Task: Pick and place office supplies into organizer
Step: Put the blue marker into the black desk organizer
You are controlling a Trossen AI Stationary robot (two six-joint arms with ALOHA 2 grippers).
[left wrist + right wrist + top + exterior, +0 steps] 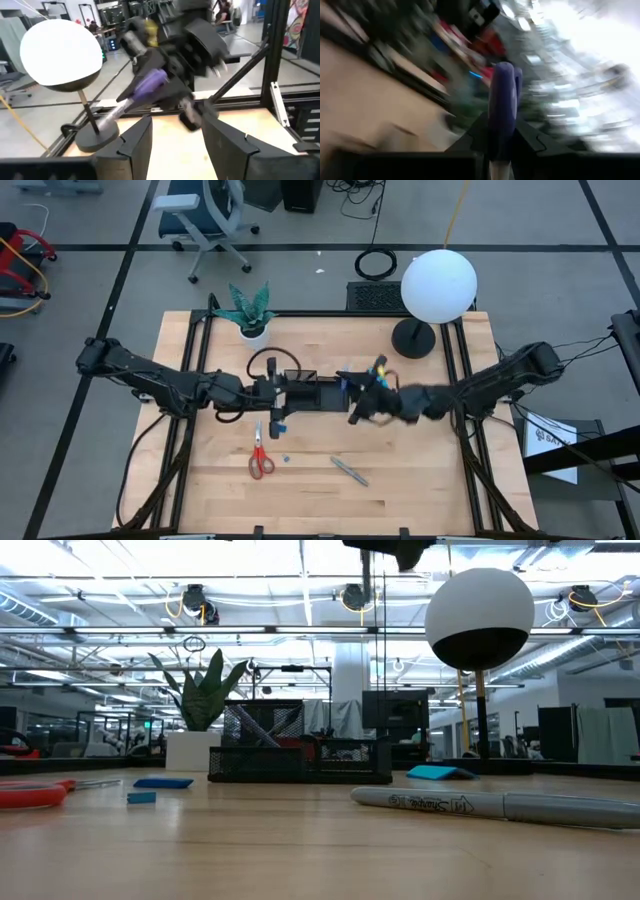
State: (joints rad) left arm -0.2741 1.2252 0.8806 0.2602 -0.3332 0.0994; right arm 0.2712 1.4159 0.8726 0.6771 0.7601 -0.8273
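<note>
The right hand (362, 408) pinches a purple-capped pen (501, 107), held high above the black organizer (312, 392). The left hand (280, 395) is also high above the table, facing the right hand, fingers (134, 142) spread, holding nothing. Below it on the surface (420, 480) lie the scissors (260, 460), a tiny blue block (286, 459) and a grey pen (349, 470).

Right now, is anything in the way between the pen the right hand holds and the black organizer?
Nothing visible. The right hand holds the purple-capped pen high above the organizer; the left hand is open, also high up, facing the right hand.
</note>
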